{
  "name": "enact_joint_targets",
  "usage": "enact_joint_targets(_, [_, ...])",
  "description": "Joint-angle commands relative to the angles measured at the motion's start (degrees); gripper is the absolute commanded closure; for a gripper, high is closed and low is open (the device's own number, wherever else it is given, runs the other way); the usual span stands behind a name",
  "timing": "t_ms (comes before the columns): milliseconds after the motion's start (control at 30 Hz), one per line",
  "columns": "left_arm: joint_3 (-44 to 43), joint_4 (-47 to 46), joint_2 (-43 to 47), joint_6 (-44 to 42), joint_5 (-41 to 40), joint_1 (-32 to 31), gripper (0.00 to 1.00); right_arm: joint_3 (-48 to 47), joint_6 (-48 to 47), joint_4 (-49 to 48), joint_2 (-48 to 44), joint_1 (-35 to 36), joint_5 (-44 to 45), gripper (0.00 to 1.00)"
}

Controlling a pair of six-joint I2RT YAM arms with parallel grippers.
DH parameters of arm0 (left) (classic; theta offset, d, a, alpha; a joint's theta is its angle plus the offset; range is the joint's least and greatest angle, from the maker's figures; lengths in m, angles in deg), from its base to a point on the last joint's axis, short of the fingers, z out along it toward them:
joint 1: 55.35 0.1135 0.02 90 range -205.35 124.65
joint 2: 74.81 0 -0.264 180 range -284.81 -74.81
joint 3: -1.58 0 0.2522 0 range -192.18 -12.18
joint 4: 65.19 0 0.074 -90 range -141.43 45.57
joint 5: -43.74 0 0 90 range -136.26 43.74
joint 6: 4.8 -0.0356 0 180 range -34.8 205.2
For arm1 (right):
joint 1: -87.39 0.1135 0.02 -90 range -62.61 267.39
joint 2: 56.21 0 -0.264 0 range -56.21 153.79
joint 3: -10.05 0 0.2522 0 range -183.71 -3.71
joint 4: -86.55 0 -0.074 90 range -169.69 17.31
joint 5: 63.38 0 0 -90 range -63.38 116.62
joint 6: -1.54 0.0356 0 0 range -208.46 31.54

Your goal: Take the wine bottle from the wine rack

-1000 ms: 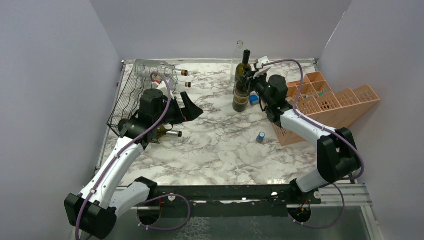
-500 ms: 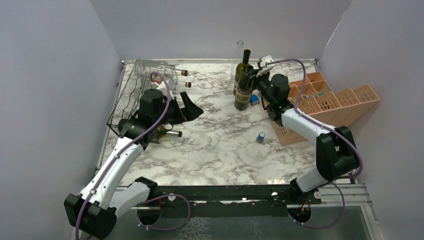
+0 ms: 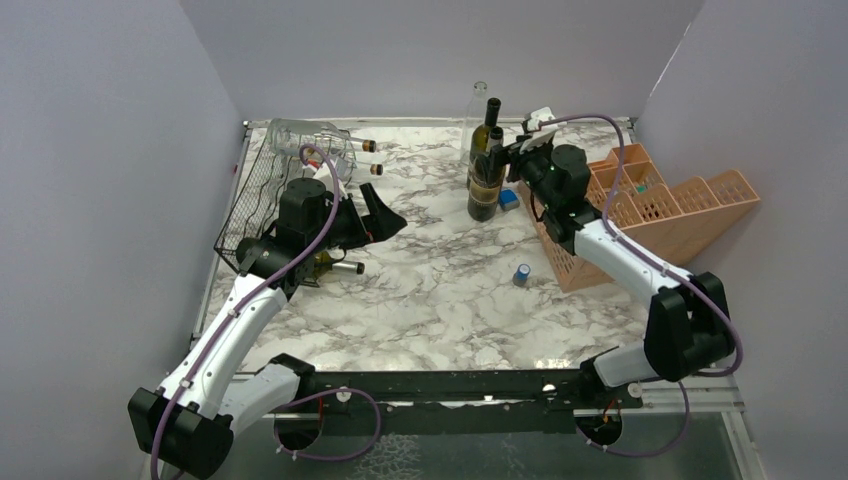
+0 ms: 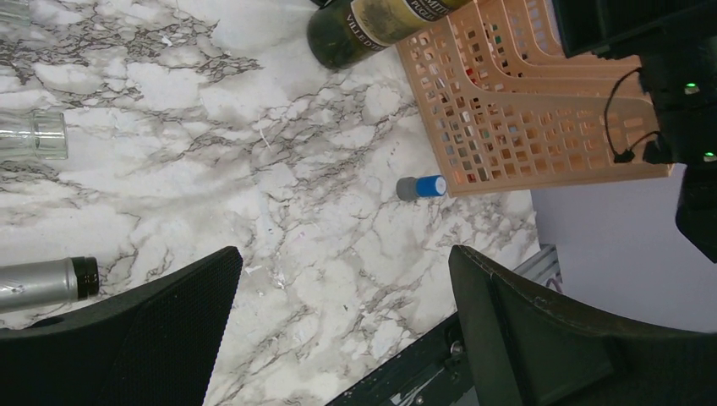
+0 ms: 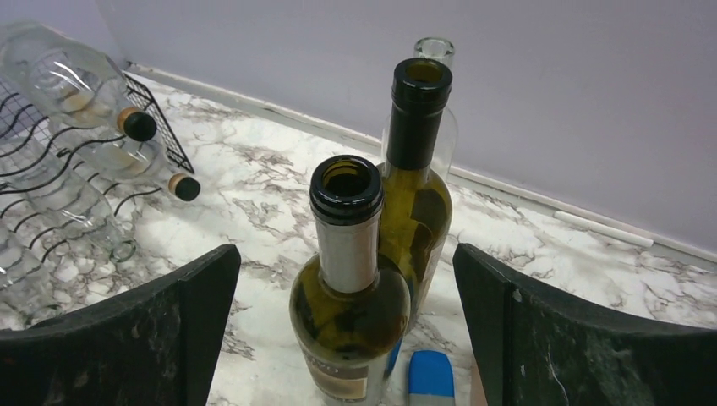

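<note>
Top external view: the wine rack [image 3: 262, 195] sits along the left edge of the tabletop [image 3: 430, 300], toward the far left corner. Clear bottles [image 3: 310, 140] lie on its upper tier, necks pointing right. At the rack's near end, under the left arm, a dark bottle with a silver neck [image 3: 338, 266] lies on its side; I cannot tell whether it rests in the rack.

The wine bottle [image 3: 484, 185] stands upright on the tabletop near the middle of the far edge, well apart from the rack. A second dark bottle [image 3: 490, 125] stands touching it on its far side, with an empty clear bottle [image 3: 478, 105] behind that. A small blue block [image 3: 509, 198] lies just right of the wine bottle's base. An orange crate [image 3: 660, 205] lies on the right side of the tabletop toward the far right corner, and a small blue-capped cylinder [image 3: 522, 274] lies near its near left corner.

Right wrist view: the right claw [image 5: 345, 254] is spread wide, its fingers [image 5: 127, 338] on either side of the wine bottle's silver-foiled neck [image 5: 347, 245], with clear gaps on both sides and nothing gripped.

Left wrist view: the left claw [image 4: 345, 254] is also spread wide and empty, hanging over bare tabletop just right of the rack.
</note>
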Motion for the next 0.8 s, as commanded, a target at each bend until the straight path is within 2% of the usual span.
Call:
enact_joint_targets(0, [-2.8, 1.7, 0.7, -0.9, -2.6, 0.2, 0.01, 1.9, 1.1, 5.6, -7.4, -0.3, -1.1, 0.00])
enact_joint_targets(200, [-6.5, 3.9, -1.8, -2.9, -9.7, 0.2, 0.01, 7.8, 5.0, 11.3, -18.9, -0.3, -1.9, 0.00])
enact_joint_targets(400, [-12.3, 6.5, -6.9, -3.5, -16.9, 0.9, 0.01, 11.1, 9.4, 20.9, -29.2, -0.3, 5.5, 0.00])
enact_joint_targets(533, [-15.6, 6.6, -10.7, -2.5, -20.8, 3.1, 0.01, 9.8, 15.9, 26.4, -31.7, -0.3, 10.1, 0.01])
enact_joint_targets(633, [-18.0, 6.6, -14.3, 0.5, -21.9, 7.4, 0.01, 7.5, 23.5, 31.8, -30.9, -0.3, 12.2, 0.00])
enact_joint_targets(767, [-22.1, 6.1, -19.7, 4.1, -20.4, 13.5, 0.01, 6.6, 31.6, 34.0, -29.5, -0.3, 10.3, 0.00])
